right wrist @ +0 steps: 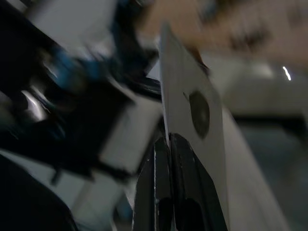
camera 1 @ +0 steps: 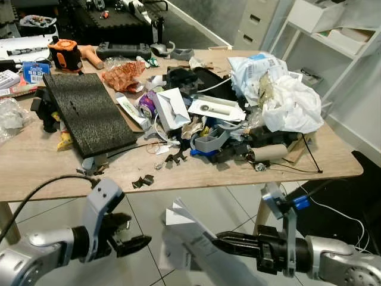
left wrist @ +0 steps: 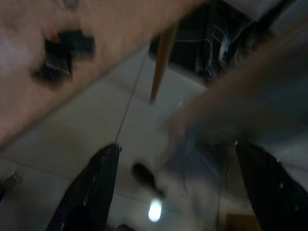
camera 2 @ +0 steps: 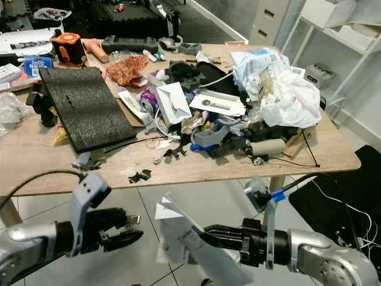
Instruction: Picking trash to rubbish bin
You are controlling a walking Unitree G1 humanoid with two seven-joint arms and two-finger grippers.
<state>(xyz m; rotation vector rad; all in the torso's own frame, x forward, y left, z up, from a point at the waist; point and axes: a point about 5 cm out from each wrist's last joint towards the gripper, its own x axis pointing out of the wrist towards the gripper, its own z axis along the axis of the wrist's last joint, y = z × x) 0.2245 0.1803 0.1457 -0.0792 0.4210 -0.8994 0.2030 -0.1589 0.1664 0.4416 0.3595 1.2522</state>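
Below the table's front edge, my right gripper (camera 1: 219, 240) is shut on a flat white packet (camera 1: 189, 237) that sticks out to the left over the tiled floor. The right wrist view shows its fingers (right wrist: 168, 192) pinched on the packet's thin edge (right wrist: 192, 115). My left gripper (camera 1: 136, 235) hangs open a short way left of the packet, apart from it. Its two black fingers (left wrist: 89, 192) stand wide apart in the blurred left wrist view. On the wooden table (camera 1: 36, 167) lies a heap of trash: a crumpled white bag (camera 1: 294, 104), an orange wrapper (camera 1: 122, 74) and a cardboard tube (camera 1: 269, 152).
A black foam slab (camera 1: 89, 113) lies on the table's left half, with small black scraps (camera 1: 143, 180) near the front edge. A table leg (camera 1: 262, 208) stands close behind my right arm. White shelves (camera 1: 333, 42) are at the back right, with cables on the floor to the right.
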